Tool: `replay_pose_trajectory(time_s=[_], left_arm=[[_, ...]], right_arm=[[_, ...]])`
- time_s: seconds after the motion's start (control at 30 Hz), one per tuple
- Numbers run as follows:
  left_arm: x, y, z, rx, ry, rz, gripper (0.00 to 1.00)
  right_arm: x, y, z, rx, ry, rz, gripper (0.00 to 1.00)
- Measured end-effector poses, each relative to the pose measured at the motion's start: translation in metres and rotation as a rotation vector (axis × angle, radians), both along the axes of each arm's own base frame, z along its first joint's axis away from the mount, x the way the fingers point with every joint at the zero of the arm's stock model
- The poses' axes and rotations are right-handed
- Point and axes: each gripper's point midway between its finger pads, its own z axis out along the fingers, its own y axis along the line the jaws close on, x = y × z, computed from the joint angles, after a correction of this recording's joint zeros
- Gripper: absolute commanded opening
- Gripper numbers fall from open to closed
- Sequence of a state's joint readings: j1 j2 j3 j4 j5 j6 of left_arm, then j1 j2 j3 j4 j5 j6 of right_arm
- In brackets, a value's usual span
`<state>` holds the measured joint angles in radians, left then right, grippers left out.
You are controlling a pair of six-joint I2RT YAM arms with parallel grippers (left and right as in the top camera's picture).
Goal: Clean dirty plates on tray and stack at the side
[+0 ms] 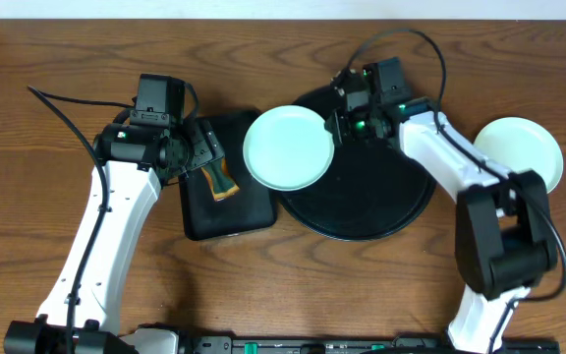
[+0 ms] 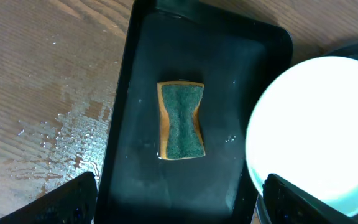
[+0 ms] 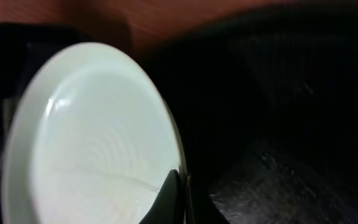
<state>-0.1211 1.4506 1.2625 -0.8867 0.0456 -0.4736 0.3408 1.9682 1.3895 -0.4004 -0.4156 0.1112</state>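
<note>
the wood-grain bench [image 1: 312,285] shows a wet patch [image 2: 61,137] beside the rectangular tray [image 1: 214,221], which holds a sponge [image 2: 181,121]. the right gripper [image 1: 338,126] pinches the mint plate [image 1: 288,147] by its rim at the left edge of the round tray [image 1: 381,211]; the left gripper [image 1: 206,155] gapes wide above the sponge. a second plate [image 1: 521,152] sits near the bench's right edge

No writing, label, brand mark, number or sign can be read in any view. The mint plate [image 1: 285,147], the round black tray [image 1: 362,208], the rectangular tray [image 2: 166,59] and the sponge [image 2: 181,121] show plain, unmarked surfaces. The arms' housings show nothing legible at this size.
</note>
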Motion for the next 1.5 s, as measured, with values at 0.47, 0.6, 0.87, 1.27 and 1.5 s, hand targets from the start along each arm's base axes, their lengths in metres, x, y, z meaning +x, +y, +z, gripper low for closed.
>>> replay_pose_trajectory(time_s=[0.47, 0.6, 0.87, 1.27, 1.5], left_arm=[[0.000, 0.000, 0.000, 0.000, 0.000, 0.000, 0.86], [0.000, 0.000, 0.000, 0.000, 0.000, 0.000, 0.86], [0.000, 0.000, 0.000, 0.000, 0.000, 0.000, 0.86], [0.000, 0.000, 0.000, 0.000, 0.000, 0.000, 0.86], [0.000, 0.000, 0.000, 0.000, 0.000, 0.000, 0.86]], right_arm=[[-0.020, 0.027, -0.022, -0.161, -0.011, 0.022, 0.41], [-0.023, 0.022, -0.026, -0.183, 0.010, 0.017, 0.47], [-0.026, 0.018, -0.028, -0.203, 0.011, 0.044, 0.46], [-0.008, -0.013, -0.071, -0.078, 0.089, 0.100, 0.31], [-0.024, 0.017, -0.071, 0.061, 0.111, 0.235, 0.28]])
